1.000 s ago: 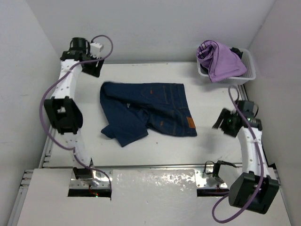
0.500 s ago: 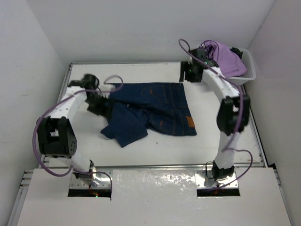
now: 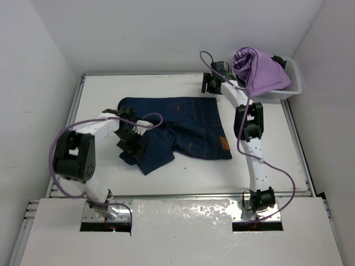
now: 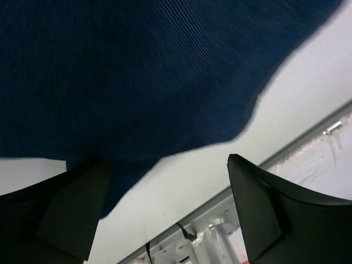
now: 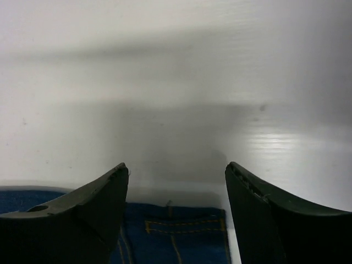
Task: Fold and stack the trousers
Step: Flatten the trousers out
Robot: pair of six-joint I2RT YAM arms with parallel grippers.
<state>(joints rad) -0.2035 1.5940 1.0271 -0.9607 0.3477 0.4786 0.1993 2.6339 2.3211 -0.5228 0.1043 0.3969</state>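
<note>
Navy against the white desk [image 3: 194, 172]: found the trousers [image 3: 188, 124] unmoved at its middle, partly folded. Found the left pincer [image 4: 168, 163] swung in over the near leg, the right pincer [image 5: 176, 165] over the far waistband corner (both agape, empty). Judged the next fold imminent.

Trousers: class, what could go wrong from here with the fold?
The left gripper, open over the bunched leg of the trousers, may pinch only one layer, so the fold skews.
The right gripper, open at their far corner, may close short of the denim.
</note>
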